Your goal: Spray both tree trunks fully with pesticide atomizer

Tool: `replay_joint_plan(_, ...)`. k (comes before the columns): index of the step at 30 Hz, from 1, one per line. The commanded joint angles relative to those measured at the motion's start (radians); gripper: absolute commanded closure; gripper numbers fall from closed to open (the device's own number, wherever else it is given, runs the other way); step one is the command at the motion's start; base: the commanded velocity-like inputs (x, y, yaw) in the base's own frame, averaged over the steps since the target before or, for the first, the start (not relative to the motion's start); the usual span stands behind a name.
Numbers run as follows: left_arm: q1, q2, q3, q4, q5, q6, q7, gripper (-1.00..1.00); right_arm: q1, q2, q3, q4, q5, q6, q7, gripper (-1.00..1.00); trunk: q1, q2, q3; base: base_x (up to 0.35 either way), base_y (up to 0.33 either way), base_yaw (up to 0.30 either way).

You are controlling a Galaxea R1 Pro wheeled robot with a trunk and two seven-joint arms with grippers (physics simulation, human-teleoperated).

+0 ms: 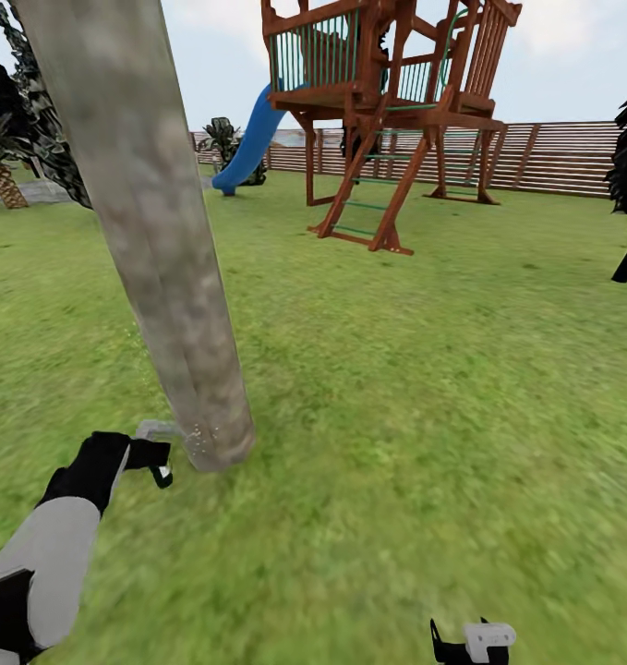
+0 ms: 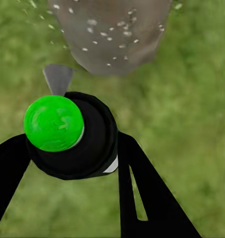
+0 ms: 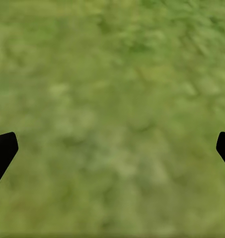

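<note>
The pesticide atomizer (image 2: 67, 134) is already lifted off the grass (image 1: 396, 388) and is clamped between the fingers of the left gripper (image 1: 156, 462); its green top (image 2: 53, 123) is seen in the left wrist view, with a grey spray cone (image 2: 57, 78) directed at the foot of the near tree trunk (image 1: 156, 240); white specks of pesticide (image 2: 110, 34) are scattered over the base of that trunk, so spraying of this tree is judged to be under way; the upper trunk appears bare, and coverage is judged far from complete; the second tree is taken to be untreated. The left arm (image 1: 54, 545) is stretched low and forward, the gripper held just beside the trunk base; the right gripper (image 1: 470, 642) is kept low at the right with fingers spread apart, nothing being held over grass.
</note>
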Motion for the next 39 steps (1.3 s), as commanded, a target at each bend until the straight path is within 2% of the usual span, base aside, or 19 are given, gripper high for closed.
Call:
replay_joint_plan(1, -0.012, 0.034, -0.002, 0.001, 0.006, 0.023, -0.02, 1.0, 0.0, 0.0, 0.0, 0.0, 0.0, 0.0, 0.0, -1.0, 0.0, 0.0, 0.0, 0.0, 0.0, 0.0)
replay_joint_plan(2, -0.018, 0.063, -0.005, 0.001, 0.006, 0.039, -0.04, 1.0, 0.0, 0.0, 0.0, 0.0, 0.0, 0.0, 0.0, -1.0, 0.0, 0.0, 0.0, 0.0, 0.0, 0.0)
replay_joint_plan(3, -0.015, 0.068, -0.006, 0.001, 0.005, 0.042, -0.046, 1.0, 0.0, 0.0, 0.0, 0.0, 0.0, 0.0, 0.0, -1.0, 0.0, 0.0, 0.0, 0.0, 0.0, 0.0)
replay_joint_plan(4, -0.013, 0.062, -0.025, 0.003, 0.006, 0.043, -0.049, 1.0, 0.0, 0.0, 0.0, 0.0, 0.0, 0.0, 0.0, -1.0, 0.0, 0.0, 0.0, 0.0, 0.0, 0.0)
replay_joint_plan(7, -0.01, 0.003, -0.115, 0.001, 0.008, 0.046, -0.05, 1.0, 0.0, 0.0, 0.0, 0.0, 0.0, 0.0, 0.0, -1.0, 0.0, 0.0, 0.0, 0.0, 0.0, 0.0)
replay_joint_plan(8, -0.011, 0.003, -0.122, 0.003, 0.01, 0.046, -0.051, 1.0, 0.0, 0.0, 0.0, 0.0, 0.0, 0.0, 0.0, -1.0, 0.0, 0.0, 0.0, 0.0, 0.0, 0.0)
replay_joint_plan(13, -0.009, 0.012, -0.13, -0.002, 0.011, 0.045, -0.052, 1.0, 0.0, 0.0, 0.0, 0.0, 0.0, 0.0, 0.0, -1.0, 0.0, 0.0, 0.0, -0.02, 0.0, 0.0)
replay_joint_plan(16, -0.016, -0.003, -0.13, -0.002, 0.011, 0.046, -0.052, 1.0, 0.0, 0.0, 0.0, 0.0, 0.0, 0.0, 0.0, -1.0, 0.0, 0.0, 0.0, -0.204, 0.0, 0.0)
replay_joint_plan(19, -0.03, -0.04, -0.13, -0.002, 0.011, 0.05, -0.052, 1.0, 0.0, 0.0, 0.0, 0.0, 0.0, 0.0, 0.0, -1.0, 0.0, 0.0, 0.0, -0.024, 0.0, 0.0)
replay_joint_plan(21, -0.043, -0.014, -0.129, -0.002, 0.011, 0.052, -0.052, 1.0, 0.0, 0.0, 0.0, 0.0, 0.0, 0.0, 0.0, -1.0, 0.0, 0.0, 0.0, -0.001, 0.0, 0.0)
replay_joint_plan(22, -0.047, 0.023, -0.127, -0.001, 0.011, 0.052, -0.053, 1.0, 0.0, 0.0, 0.0, 0.0, 0.0, 0.0, 0.0, -1.0, 0.0, 0.0, 0.0, 0.0, 0.0, 0.0)
replay_joint_plan(23, -0.045, 0.034, -0.129, -0.002, 0.011, 0.052, -0.064, 1.0, 0.0, 0.0, 0.0, 0.0, 0.0, 0.0, 0.0, -1.0, 0.0, 0.0, 0.0, 0.0, 0.0, 0.0)
replay_joint_plan(25, -0.039, 0.029, -0.13, -0.002, 0.01, 0.05, -0.096, 1.0, 0.0, 0.0, 0.0, 0.0, 0.0, 0.0, 0.0, -1.0, 0.0, 0.0, 0.0, 0.0, 0.0, 0.0)
replay_joint_plan(28, -0.048, -0.021, -0.13, -0.003, 0.01, 0.05, -0.108, 1.0, 0.0, 0.0, 0.0, 0.0, 0.0, 0.0, 0.0, -1.0, 0.0, 0.0, 0.0, -0.239, 0.054, 0.0)
replay_joint_plan(29, -0.05, -0.024, -0.131, -0.004, 0.01, 0.05, -0.108, 1.0, 0.0, 0.0, 0.0, 0.0, 0.0, 0.0, 0.0, -1.0, 0.0, 0.0, 0.0, -0.326, 0.084, 0.0)
replay_joint_plan(33, -0.053, -0.007, -0.132, -0.074, 0.007, 0.074, -0.11, 1.0, 0.0, 0.0, 0.0, 0.0, 0.0, 0.0, 0.0, -1.0, 0.0, 0.0, 0.0, -0.136, 0.029, 0.0)
replay_joint_plan(36, -0.056, 0.044, -0.132, -0.126, 0.008, 0.126, -0.141, 1.0, 0.0, 0.0, 0.0, 0.0, 0.0, 0.0, 0.0, -1.0, 0.0, 0.0, 0.0, -0.006, 0.001, 0.0)
replay_joint_plan(37, -0.057, 0.043, -0.133, -0.13, 0.006, 0.129, -0.173, 1.0, 0.0, 0.0, 0.0, 0.0, 0.0, 0.0, 0.0, -1.0, 0.0, 0.0, 0.0, 0.0, 0.0, 0.0)
replay_joint_plan(39, -0.069, 0.014, -0.148, -0.133, 0.006, 0.132, -0.194, 1.0, 0.0, 0.0, 0.0, 0.0, 0.0, 0.0, 0.0, -1.0, 0.0, 0.0, 0.0, 0.0, 0.0, 0.0)
